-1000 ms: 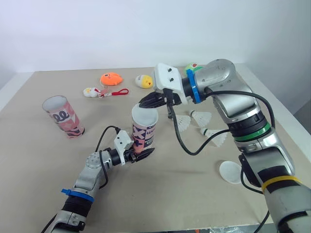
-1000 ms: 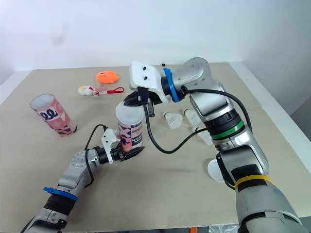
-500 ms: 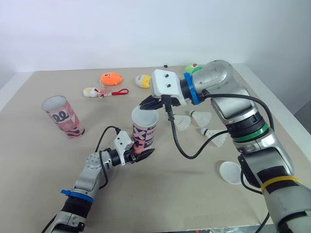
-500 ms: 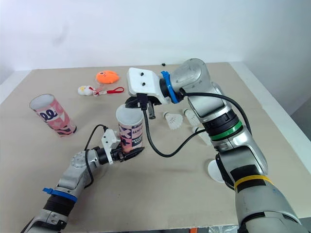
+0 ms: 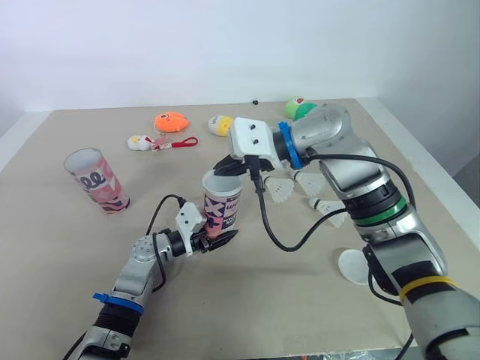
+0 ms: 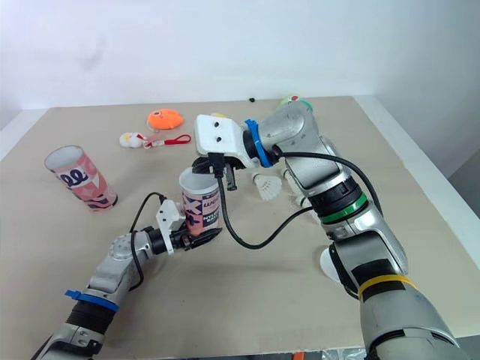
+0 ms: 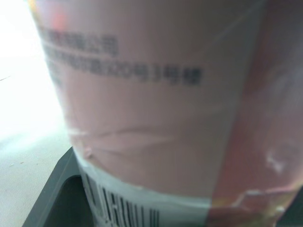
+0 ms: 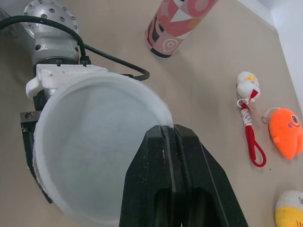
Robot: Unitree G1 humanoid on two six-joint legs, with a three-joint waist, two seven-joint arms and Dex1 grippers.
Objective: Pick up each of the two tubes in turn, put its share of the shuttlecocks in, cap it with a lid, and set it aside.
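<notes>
A pink printed tube stands upright near the table's middle, and my left gripper is shut on its base. In the left wrist view the tube's wall sits right against the camera. My right gripper is shut, its fingertips touching the far rim of the tube's white top. I cannot tell whether that white is a lid or the inside. A second pink tube stands at the left. Three shuttlecocks lie right of the held tube. A white lid lies at front right.
Small toys lie along the back: an orange one, a yellow one, a green ball and a white figure on a red strap. My right arm's black cable hangs low beside the held tube.
My right wrist has dropped and shifted a little to the left over the tube, its fingertips staying at the rim. The left gripper and the tube have not moved.
</notes>
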